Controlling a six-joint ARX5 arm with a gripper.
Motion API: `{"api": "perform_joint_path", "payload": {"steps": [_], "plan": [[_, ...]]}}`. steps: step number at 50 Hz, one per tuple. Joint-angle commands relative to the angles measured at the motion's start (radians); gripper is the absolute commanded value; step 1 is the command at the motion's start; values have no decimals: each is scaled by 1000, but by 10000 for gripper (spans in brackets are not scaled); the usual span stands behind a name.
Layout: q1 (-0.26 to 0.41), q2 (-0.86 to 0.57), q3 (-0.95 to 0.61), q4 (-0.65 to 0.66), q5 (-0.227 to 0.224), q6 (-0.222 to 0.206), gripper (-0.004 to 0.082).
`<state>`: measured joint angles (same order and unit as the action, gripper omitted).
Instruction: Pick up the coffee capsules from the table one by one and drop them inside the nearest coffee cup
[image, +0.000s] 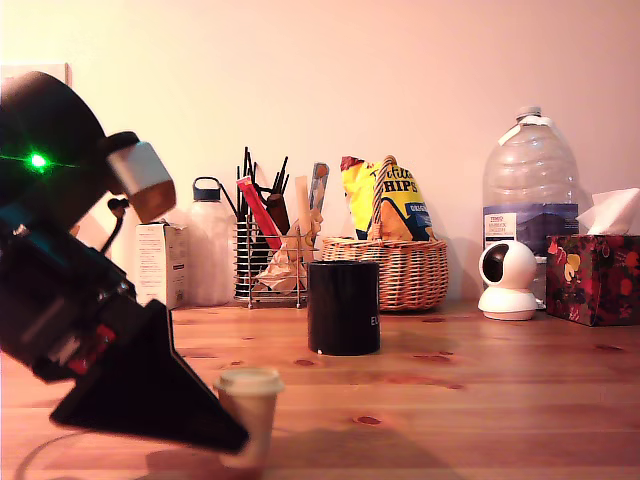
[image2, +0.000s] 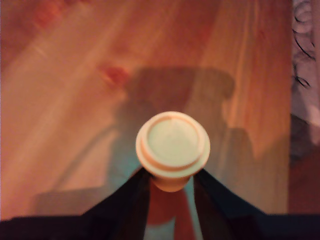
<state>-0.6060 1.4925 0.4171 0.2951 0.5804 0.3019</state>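
Observation:
One small takeaway coffee cup, tan with a cream lid, stands upright at the front of the wooden table, toward the exterior view's left. My gripper reaches down to it from the left, its black fingers pressed against both sides of the cup's body. In the wrist view the takeaway coffee cup shows lid-up between the two fingertips of the gripper, over the plank table. Whether its base still touches the wood I cannot tell. The black coffee cup stands behind it, a bit to the right.
Along the back wall stand a white carton, a white bottle, a wire caddy of utensils, a wicker basket with chip bags, a white camera, a big water bottle and a tissue box.

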Motion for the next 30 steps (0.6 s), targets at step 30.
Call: {"api": "perform_joint_path", "payload": {"steps": [30], "plan": [[126,-180,81,103,-119,-166,158]]}}
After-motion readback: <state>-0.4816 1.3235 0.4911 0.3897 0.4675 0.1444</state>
